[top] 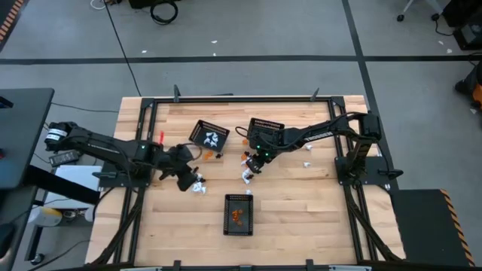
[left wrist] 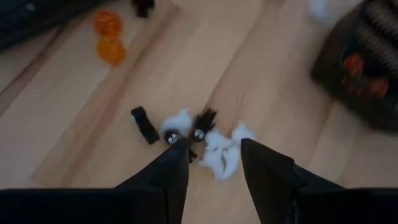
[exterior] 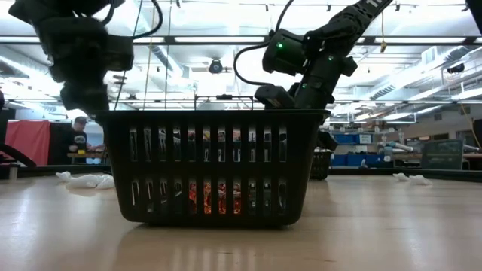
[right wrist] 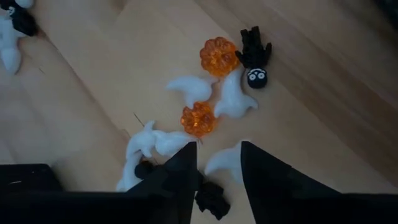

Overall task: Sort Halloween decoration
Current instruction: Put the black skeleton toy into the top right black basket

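Wood: the table (top: pixel 301 203) has a light wooden top in a black frame.
Writing: the brand name TROSSEN can be made out on the right arm in the high view.
Left end effector (top: pixel 184 181): near the table's left side, over a small pile; its fingers stand apart with nothing between them.
Left wrist view: white ghost trinkets (left wrist: pixel 221 152), black skeletons (left wrist: pixel 204 119) and a black block (left wrist: pixel 145 124) lie just ahead of the fingertips; two orange pumpkins (left wrist: pixel 109 37) lie farther off.
Right end effector (top: pixel 254 167): near the table's middle; its fingers stand apart and hold nothing.
Right wrist view: orange pumpkins (right wrist: pixel 208 87), white ghosts (right wrist: pixel 214 93) and a black skeleton (right wrist: pixel 254 50) lie close together on the wood.
Front basket (top: pixel 239 214): black mesh, near the front edge, holds orange pieces (top: pixel 238 215).
Left rear basket (top: pixel 208 135): holds white pieces.
Right rear basket (top: pixel 266 132): contents hidden by the arm.
Low view only: orange shows through the front basket's slots; a person sits far behind.
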### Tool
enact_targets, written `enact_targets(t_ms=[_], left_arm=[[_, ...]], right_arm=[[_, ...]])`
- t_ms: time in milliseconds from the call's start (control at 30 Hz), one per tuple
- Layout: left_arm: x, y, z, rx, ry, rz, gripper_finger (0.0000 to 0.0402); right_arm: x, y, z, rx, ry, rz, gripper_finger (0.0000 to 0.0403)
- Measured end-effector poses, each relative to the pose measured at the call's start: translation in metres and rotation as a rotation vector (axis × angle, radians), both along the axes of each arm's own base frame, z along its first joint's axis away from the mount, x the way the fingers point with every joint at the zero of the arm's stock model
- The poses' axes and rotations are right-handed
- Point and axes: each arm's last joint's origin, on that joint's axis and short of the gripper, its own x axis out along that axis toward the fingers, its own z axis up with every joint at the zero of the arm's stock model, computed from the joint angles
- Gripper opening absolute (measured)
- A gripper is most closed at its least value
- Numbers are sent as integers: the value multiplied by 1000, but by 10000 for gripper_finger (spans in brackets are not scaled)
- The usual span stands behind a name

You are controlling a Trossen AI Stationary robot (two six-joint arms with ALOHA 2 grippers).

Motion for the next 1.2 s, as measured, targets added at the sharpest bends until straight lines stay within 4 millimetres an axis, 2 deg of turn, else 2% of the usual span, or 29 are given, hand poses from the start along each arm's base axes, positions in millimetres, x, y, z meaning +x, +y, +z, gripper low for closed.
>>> enact_targets(t_ms=[133, 500, 867, 1000, 1200], left_arm=[[7, -3, -13, 58, 77, -87, 155], [30, 24, -52, 56, 260, 137, 155], [44, 32, -77, 31, 336, 146, 151], [43, 33, -78, 32, 341, 148, 114], [46, 33, -74, 22, 339, 147, 29]], right_arm=[[0, 0, 0, -5, -1, -5, 141], [2, 2, 1, -27, -12, -5, 142], [3, 2, 2, -32, -33, 14, 141], [3, 3, 2, -30, -34, 23, 141], [3, 2, 2, -32, -33, 24, 140]])
